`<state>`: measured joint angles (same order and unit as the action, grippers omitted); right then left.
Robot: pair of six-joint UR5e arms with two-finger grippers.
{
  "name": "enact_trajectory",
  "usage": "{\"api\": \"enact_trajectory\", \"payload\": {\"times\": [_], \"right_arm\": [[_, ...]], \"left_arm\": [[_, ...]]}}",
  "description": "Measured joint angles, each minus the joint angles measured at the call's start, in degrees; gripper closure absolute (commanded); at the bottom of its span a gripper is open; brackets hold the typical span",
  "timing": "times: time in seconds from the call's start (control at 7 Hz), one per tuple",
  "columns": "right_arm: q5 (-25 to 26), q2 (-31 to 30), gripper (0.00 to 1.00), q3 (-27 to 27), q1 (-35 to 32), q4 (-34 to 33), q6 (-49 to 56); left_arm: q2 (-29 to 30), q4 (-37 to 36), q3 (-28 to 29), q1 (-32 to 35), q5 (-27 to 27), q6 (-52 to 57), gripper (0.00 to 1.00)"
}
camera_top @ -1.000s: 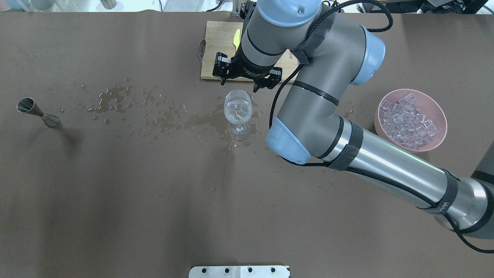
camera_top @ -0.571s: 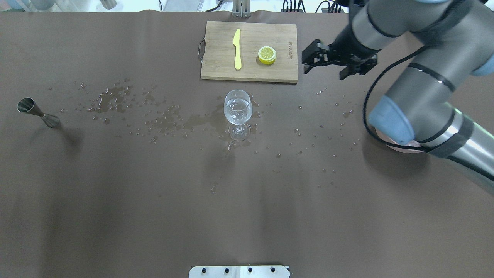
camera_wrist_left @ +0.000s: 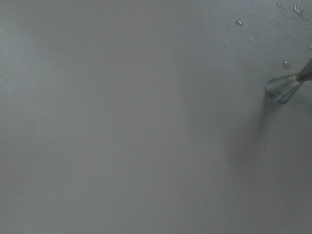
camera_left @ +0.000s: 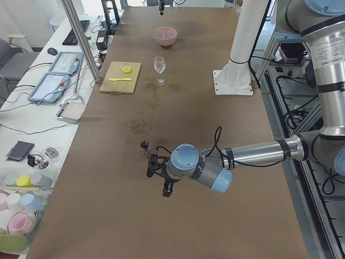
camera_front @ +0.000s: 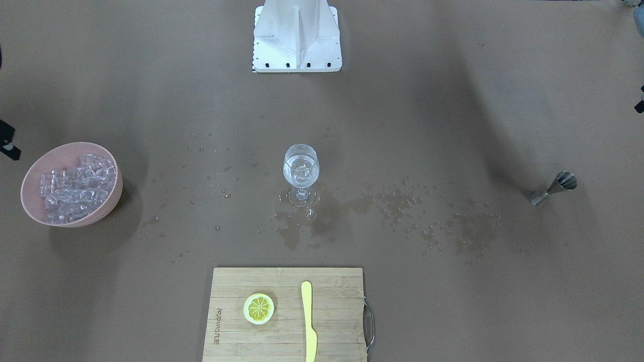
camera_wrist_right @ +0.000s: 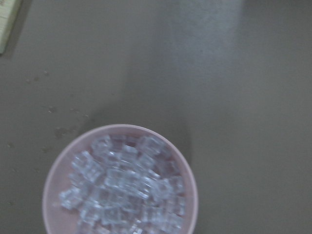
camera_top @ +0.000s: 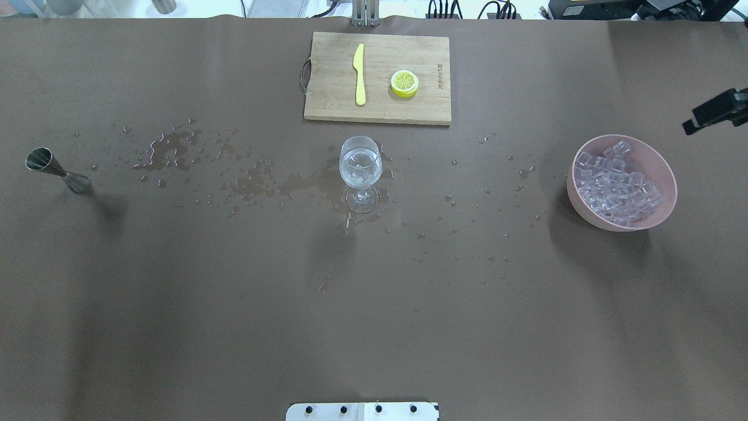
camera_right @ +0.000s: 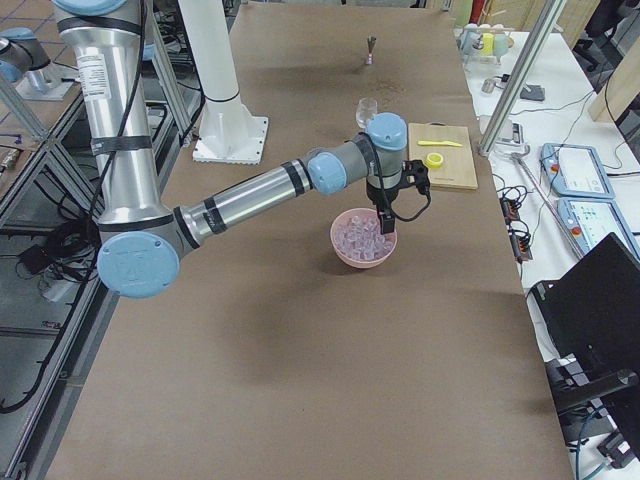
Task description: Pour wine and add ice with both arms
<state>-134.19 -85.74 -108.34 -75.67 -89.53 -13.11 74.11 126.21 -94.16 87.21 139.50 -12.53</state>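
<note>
A wine glass (camera_top: 360, 166) stands mid-table with clear wine and a few ice cubes in it; it also shows in the front view (camera_front: 301, 168). A pink bowl (camera_top: 666, 193) full of ice (camera_top: 619, 182) stands at the right. My right gripper (camera_right: 397, 197) hovers over the bowl's far rim. Only a black part of it (camera_top: 714, 111) shows at the overhead view's edge, but it is wide open. My left gripper (camera_left: 158, 175) hangs beside a steel jigger (camera_top: 55, 169), outside the overhead view. It is wide open too.
A wooden cutting board (camera_top: 333, 93) with a yellow knife (camera_top: 359, 73) and a lemon half (camera_top: 404, 83) lies behind the glass. Spilled liquid (camera_top: 175, 149) streaks the brown cloth from the jigger to the glass. The white base block (camera_front: 297, 35) stands at the robot's edge.
My right arm has swung from above the glass to the right, past the cutting board, almost out of the overhead view. The ice bowl is uncovered again. The glass has not moved.
</note>
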Motion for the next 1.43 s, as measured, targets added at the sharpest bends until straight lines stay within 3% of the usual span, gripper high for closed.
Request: {"api": "enact_trajectory", "payload": {"times": [0.29, 0.71, 1.0, 1.43], "right_arm": [[0.22, -3.14, 0.00, 3.36, -6.24, -4.56, 15.73], [0.28, 2.35, 0.00, 13.40, -9.88, -7.88, 27.42], [0.09, 5.25, 0.00, 15.69, -9.66, -8.51, 28.08], [-0.71, 7.64, 0.00, 16.52, -9.45, -10.59, 28.14]], "left_arm": [[4.96, -12.11, -1.33, -2.04, -1.24, 1.75, 0.02], [16.45, -28.23, 1.26, -3.88, -9.79, 12.86, 0.02], [18.86, -32.36, 1.22, -3.38, -9.68, 14.34, 0.02], [15.84, -33.17, -1.08, -1.99, -6.75, 14.46, 0.02]]}}
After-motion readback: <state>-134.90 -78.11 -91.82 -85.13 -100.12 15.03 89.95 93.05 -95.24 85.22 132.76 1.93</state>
